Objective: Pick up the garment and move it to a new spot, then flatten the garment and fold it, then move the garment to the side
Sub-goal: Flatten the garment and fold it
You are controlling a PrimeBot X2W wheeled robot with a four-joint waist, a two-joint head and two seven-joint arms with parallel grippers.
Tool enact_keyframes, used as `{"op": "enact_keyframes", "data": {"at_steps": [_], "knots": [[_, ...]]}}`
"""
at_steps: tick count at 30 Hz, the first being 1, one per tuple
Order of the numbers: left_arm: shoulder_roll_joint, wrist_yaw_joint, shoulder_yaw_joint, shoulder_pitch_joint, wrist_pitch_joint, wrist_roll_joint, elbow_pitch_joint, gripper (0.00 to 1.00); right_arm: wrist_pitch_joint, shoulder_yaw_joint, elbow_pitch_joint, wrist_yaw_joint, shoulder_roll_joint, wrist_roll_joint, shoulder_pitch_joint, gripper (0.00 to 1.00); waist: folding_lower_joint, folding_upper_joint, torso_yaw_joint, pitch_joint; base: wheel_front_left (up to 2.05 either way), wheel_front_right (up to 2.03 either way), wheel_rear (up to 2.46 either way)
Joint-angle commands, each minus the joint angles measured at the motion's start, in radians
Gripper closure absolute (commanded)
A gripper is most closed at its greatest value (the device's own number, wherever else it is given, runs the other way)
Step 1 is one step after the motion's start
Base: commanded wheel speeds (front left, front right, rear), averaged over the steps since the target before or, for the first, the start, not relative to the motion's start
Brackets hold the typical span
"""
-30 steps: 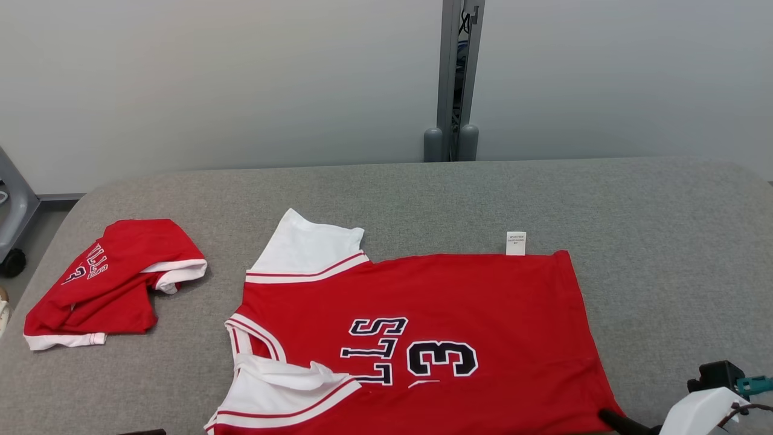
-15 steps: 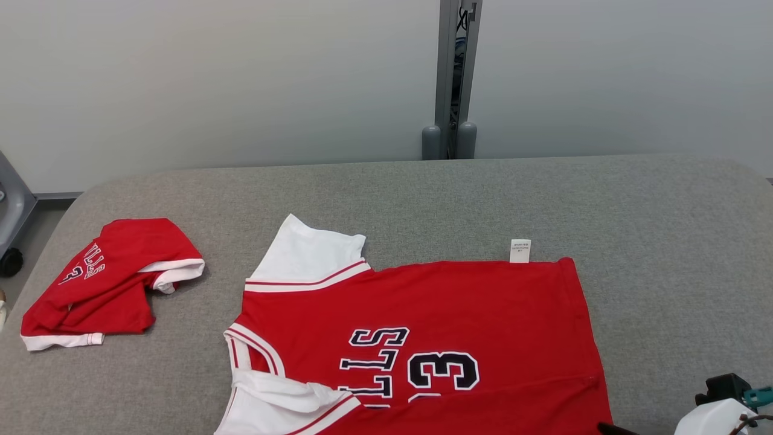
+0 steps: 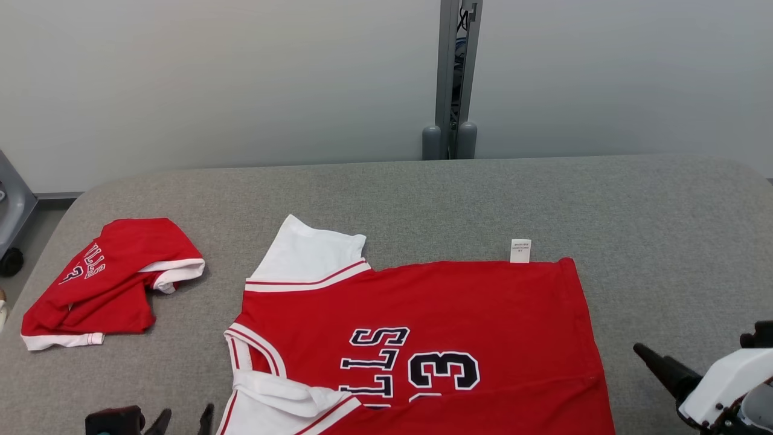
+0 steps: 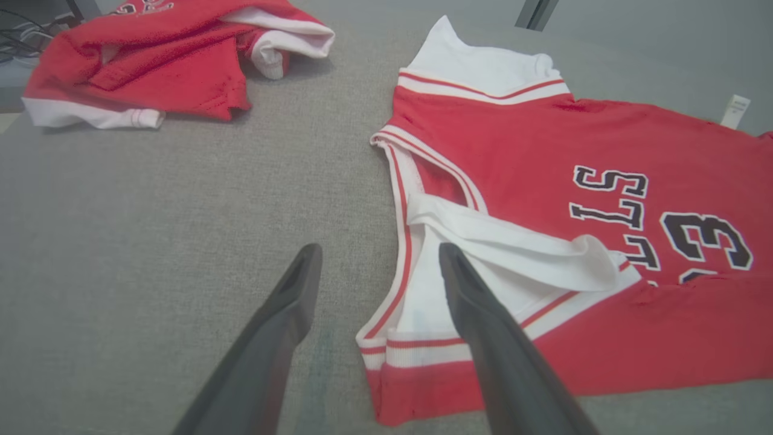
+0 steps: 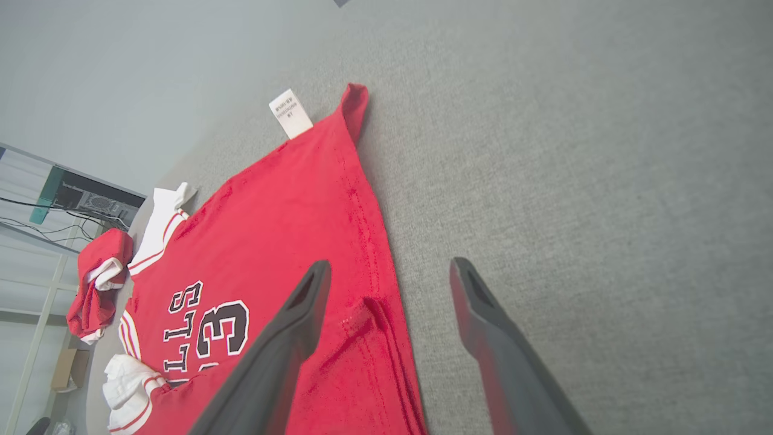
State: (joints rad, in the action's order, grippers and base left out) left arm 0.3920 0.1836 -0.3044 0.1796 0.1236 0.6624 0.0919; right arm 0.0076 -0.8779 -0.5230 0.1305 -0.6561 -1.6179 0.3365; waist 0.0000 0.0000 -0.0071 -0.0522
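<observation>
Beside the left tool (image 4: 378,251) lies the garment (image 4: 543,139).

I am finding bare worktop (image 3: 664,229) lying open across the right and upper frame, beside my right gripper (image 5: 389,266). The red jersey (image 3: 423,302) is covering the lower centre; a folded red garment (image 3: 109,278) is occupying the left.

Head camera looks down over the counter (image 3: 423,193); wrist cameras sit close behind their jaws, all sharing the jersey (image 3: 423,302).
</observation>
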Motion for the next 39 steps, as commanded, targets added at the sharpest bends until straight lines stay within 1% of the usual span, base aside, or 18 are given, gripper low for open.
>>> {"op": "enact_keyframes", "data": {"at_steps": [1, 2, 7, 8, 12, 16, 19, 23, 27, 33, 39], "knots": [[-0.003, 0.004, 0.005, -0.02, -0.016, -0.01, -0.002, 0.0, -0.02, 0.006, -0.001, 0.001, -0.001, 0.012, 0.013, 0.0, 0.0, 0.0, 0.0, 0.0, 0.0, 0.0, 0.0], [-0.013, 0.001, 0.013, -0.054, -0.064, -0.026, 0.006, 0.0, -0.07, 0.018, 0.0, 0.001, 0.009, 0.035, 0.037, 0.0, 0.0, 0.0, 0.0, 0.002, 0.0, 0.0, 0.0], [-0.048, -0.016, 0.021, -0.14, -0.197, -0.061, 0.048, 0.0, -0.188, 0.021, -0.014, 0.001, 0.034, 0.135, 0.093, 0.0, 0.0, 0.0, -0.004, 0.012, 0.0, 0.0, 0.0], [-0.048, -0.016, 0.021, -0.14, -0.197, -0.061, 0.048, 0.0, -0.188, 0.021, -0.014, 0.001, 0.034, 0.135, 0.093, 0.0, 0.0, 0.0, -0.004, 0.012, 0.0, 0.0, 0.0], [-0.076, -0.025, 0.023, -0.196, -0.303, -0.089, 0.101, 0.0, -0.247, 0.027, -0.036, 0.0, 0.066, 0.232, 0.136, 0.0, 0.0, 0.0, -0.014, 0.025, 0.0, 0.0, 0.0], [-0.097, -0.042, 0.021, -0.241, -0.359, -0.111, 0.151, 0.0, -0.269, 0.063, -0.069, 0.0, 0.106, 0.321, 0.16, 0.0, 0.0, 0.0, -0.02, 0.036, 0.0, 0.0, 0.0], [-0.119, -0.055, 0.023, -0.266, -0.381, -0.13, 0.184, 0.0, -0.274, 0.121, -0.085, 0.001, 0.136, 0.409, 0.175, 0.0, 0.0, 0.0, -0.023, 0.044, 0.0, 0.0, 0.0], [-0.157, -0.074, 0.037, -0.283, -0.389, -0.148, 0.227, 0.0, -0.274, 0.219, -0.081, 0.001, 0.187, 0.517, 0.141, 0.0, 0.0, 0.0, -0.026, 0.052, 0.0, 0.0, 0.0], [-0.198, -0.098, 0.072, -0.294, -0.39, -0.191, 0.237, 0.0, -0.274, 0.282, -0.086, 0.0, 0.233, 0.61, 0.109, 0.0, 0.0, 0.0, -0.024, 0.06, 0.0, 0.0, 0.0], [-0.248, -0.14, 0.127, -0.302, -0.39, -0.253, 0.264, 0.0, -0.274, 0.331, -0.086, 0.0, 0.274, 0.67, 0.087, 0.0, 0.0, 0.0, -0.023, 0.078, 0.0, 0.0, 0.0], [-0.266, -0.18, 0.169, -0.322, -0.39, -0.3, 0.294, 0.0, -0.274, 0.35, -0.09, 0.0, 0.285, 0.685, 0.103, 0.0, 0.0, 0.0, -0.021, 0.104, 0.0, 0.0, 0.0]]}}
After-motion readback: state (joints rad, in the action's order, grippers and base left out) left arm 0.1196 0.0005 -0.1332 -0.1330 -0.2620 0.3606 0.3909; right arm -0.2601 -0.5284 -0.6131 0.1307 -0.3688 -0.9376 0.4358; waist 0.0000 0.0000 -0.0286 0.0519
